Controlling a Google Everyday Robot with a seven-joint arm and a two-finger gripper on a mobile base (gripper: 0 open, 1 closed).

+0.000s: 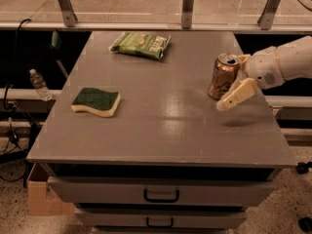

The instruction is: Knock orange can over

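The orange can [223, 77] stands on the right part of the grey table [161, 126], shiny copper with a silver top rim. My gripper [235, 84] comes in from the right on a white arm and is right against the can's right side. One cream finger [237, 93] reaches down and left in front of the can's lower right side. The other finger shows only as a tip behind the can's top. The fingers are spread apart, open, and hold nothing.
A green-topped yellow sponge [96, 101] lies on the table's left side. A green snack bag [140, 44] lies at the back centre. A plastic bottle [38, 84] sits off the table to the left. Drawers [161, 195] are below the front edge, and a railing runs behind.
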